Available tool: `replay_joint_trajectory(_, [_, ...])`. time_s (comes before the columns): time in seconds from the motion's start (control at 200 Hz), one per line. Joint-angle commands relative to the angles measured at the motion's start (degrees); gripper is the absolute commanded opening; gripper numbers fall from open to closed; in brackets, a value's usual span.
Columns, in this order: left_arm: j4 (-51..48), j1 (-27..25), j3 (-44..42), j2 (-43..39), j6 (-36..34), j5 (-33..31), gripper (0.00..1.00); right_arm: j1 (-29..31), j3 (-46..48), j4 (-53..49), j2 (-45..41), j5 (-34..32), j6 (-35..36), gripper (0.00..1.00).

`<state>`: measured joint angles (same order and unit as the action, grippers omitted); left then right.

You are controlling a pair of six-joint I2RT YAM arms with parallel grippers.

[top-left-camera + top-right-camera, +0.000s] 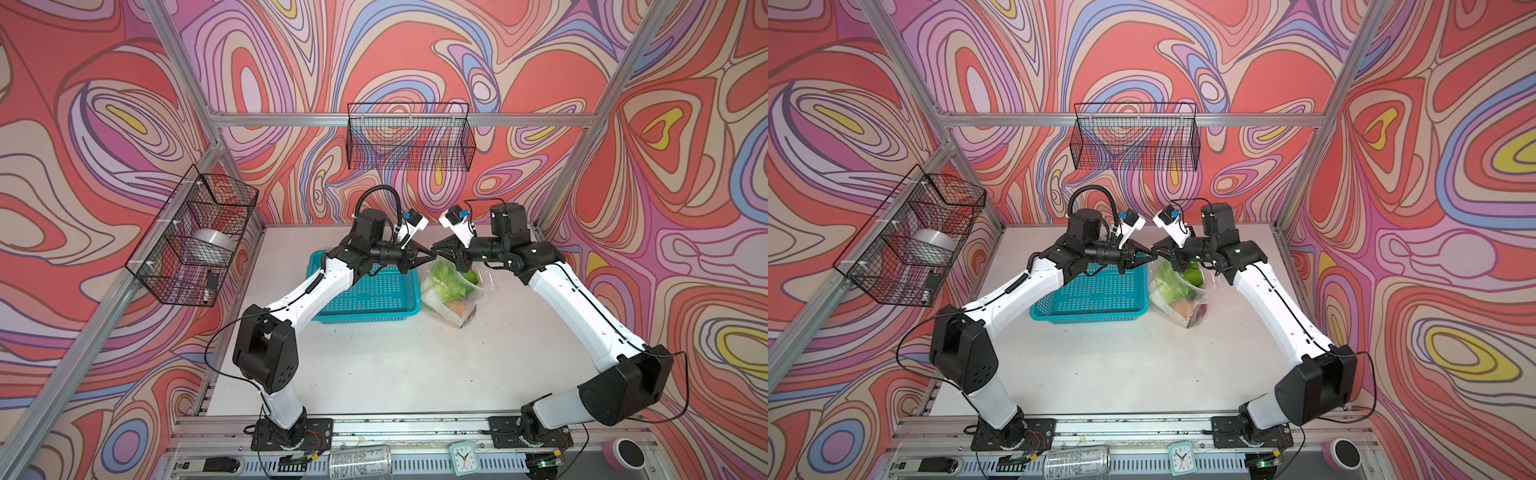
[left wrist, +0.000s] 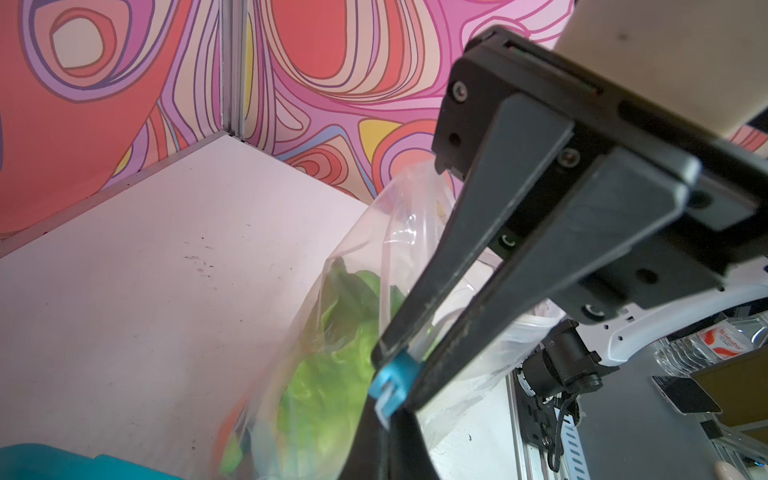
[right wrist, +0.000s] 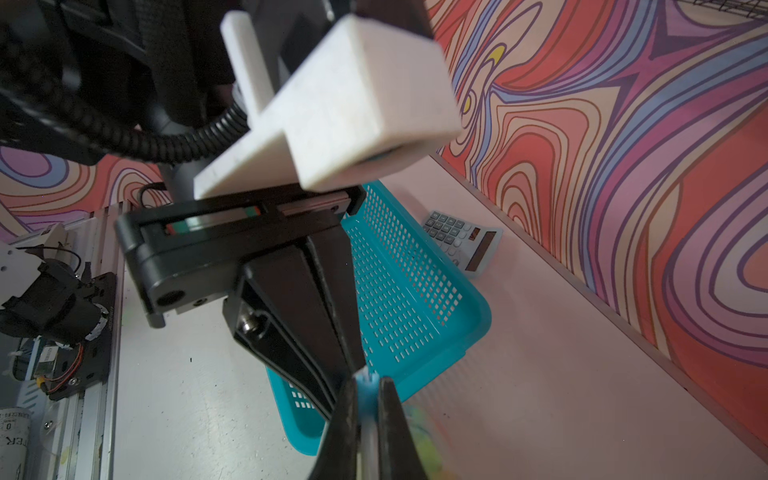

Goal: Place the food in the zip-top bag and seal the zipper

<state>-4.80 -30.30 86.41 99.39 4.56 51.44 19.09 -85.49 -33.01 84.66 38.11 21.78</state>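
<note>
- Left gripper (image 2: 400, 365), closest to its wrist lens, is clamped on the zipper (image 3: 368, 432) right at the blue slider (image 2: 391, 379).
- Right gripper (image 3: 366, 384) meets it tip to tip, closed on the slider.
- The bag (image 1: 478, 286) hangs from that pinch, its bottom on the table (image 1: 395, 365), just beside the basket (image 1: 365, 318). Cabbage (image 1: 446, 282) and other food show inside it.
- Step, as I judge it: loading is done and sealing is starting. No food shows in the basket, though the left arm hides part of it.
- Next: left holds firm while right draws the slider straight along the strip, kept taut. Slack film could jam it.
- The table is white and scuffed; a calculator (image 3: 461, 243) lies near the wall.
- Room: swirl-patterned walls, an aluminium frame and a wire basket (image 1: 409, 139) on the back wall.
</note>
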Motion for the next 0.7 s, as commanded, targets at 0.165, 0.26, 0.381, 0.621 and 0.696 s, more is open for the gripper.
replay_joint_trajectory(0.165, [7.4, 2.0, -2.4, -3.6, 3.9, -4.4, 0.0, 0.2, 2.9, -2.9, -3.8, -3.3, 0.1, 0.0])
replay_joint_trajectory(0.26, [13.6, 3.3, -4.9, -4.4, 8.1, -3.4, 0.0, 0.2, 3.4, -4.3, -4.0, -4.8, 0.2, 0.0])
replay_joint_trajectory(0.381, [15.7, 4.0, -5.7, -4.6, 9.7, -2.4, 0.0, 0.2, 3.9, -4.6, -4.3, -5.9, -0.1, 0.0])
replay_joint_trajectory(0.621, [18.2, 4.0, -6.9, -5.3, 10.7, -0.2, 0.0, 0.2, 3.0, -4.7, -3.8, -9.3, 0.5, 0.0])
replay_joint_trajectory(0.696, [17.6, 4.1, -7.0, -5.6, 10.1, -0.5, 0.0, 0.2, 2.1, -6.0, -3.6, -10.9, 1.0, 0.0])
